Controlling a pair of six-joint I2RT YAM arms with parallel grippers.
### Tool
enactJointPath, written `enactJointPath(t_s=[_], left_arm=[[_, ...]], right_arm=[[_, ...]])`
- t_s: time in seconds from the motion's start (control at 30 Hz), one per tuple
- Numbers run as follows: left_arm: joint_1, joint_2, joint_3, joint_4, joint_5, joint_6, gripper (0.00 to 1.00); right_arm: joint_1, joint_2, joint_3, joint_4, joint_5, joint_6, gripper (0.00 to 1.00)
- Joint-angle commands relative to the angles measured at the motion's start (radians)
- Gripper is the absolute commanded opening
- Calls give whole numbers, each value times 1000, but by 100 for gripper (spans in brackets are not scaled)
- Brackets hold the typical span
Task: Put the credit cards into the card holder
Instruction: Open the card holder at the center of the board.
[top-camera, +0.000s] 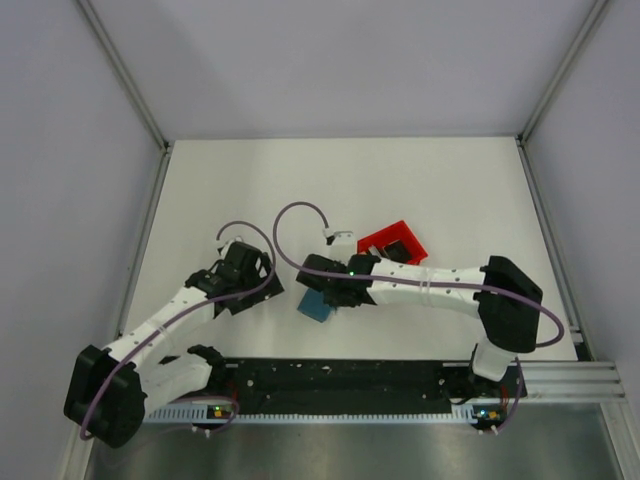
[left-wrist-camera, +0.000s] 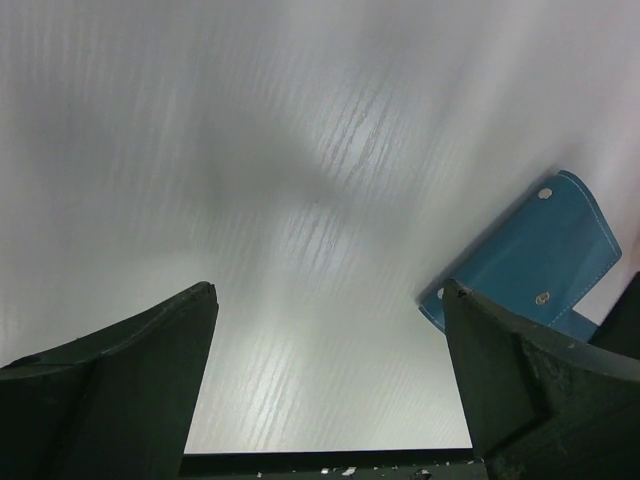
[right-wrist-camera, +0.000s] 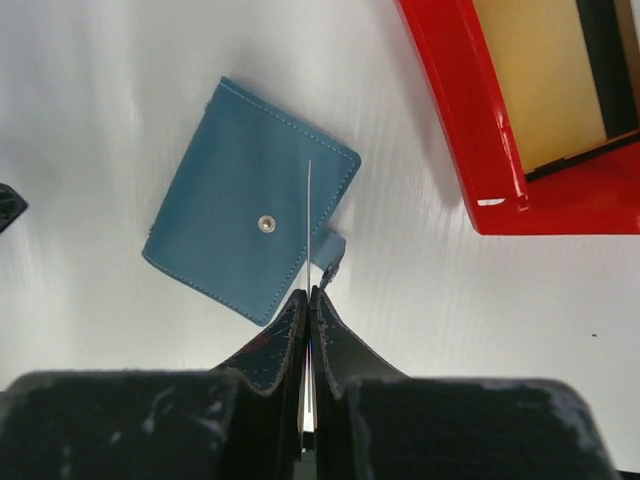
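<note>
The card holder is a teal-blue wallet lying closed and flat on the white table, snap stud facing up; it also shows in the right wrist view and the left wrist view. My right gripper is shut on a thin credit card, seen edge-on as a pale line, held above the wallet's right edge. Gold and black cards lie in the red bin. My left gripper is open and empty, left of the wallet, over bare table.
The red bin sits just behind the right gripper. The left gripper hovers close to the wallet's left. Purple cables loop above both wrists. Metal frame rails border the table on both sides.
</note>
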Motion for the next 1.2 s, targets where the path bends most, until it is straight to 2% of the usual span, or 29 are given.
enactJointPath(t_s=[0.0, 0.2, 0.3, 0.43, 0.7, 0.83, 1.03, 1.1, 1.17], left_arm=[[5, 2, 7, 67, 38, 33, 97], [3, 34, 5, 137, 142, 80, 93], [2, 58, 5, 168, 182, 103, 89], [0, 80, -10, 222, 240, 126, 82], [-16, 143, -41, 338, 335, 139, 61], [-26, 190, -33, 355, 351, 156, 42], [-26, 221, -32, 381, 365, 160, 12], [-24, 239, -29, 387, 365, 159, 5], [-24, 258, -29, 397, 366, 163, 2]], right_arm=[[-2, -44, -90, 98, -41, 55, 0], [-9, -111, -202, 141, -42, 90, 0], [-14, -177, -289, 219, -55, 92, 0], [-46, -263, -454, 375, -124, 99, 0], [-109, -338, -598, 579, -197, 107, 0], [-155, -358, -678, 706, -283, 118, 0], [-158, -384, -695, 771, -289, 84, 0], [-160, -390, -695, 770, -291, 79, 0], [-164, -390, -695, 808, -299, 76, 0]])
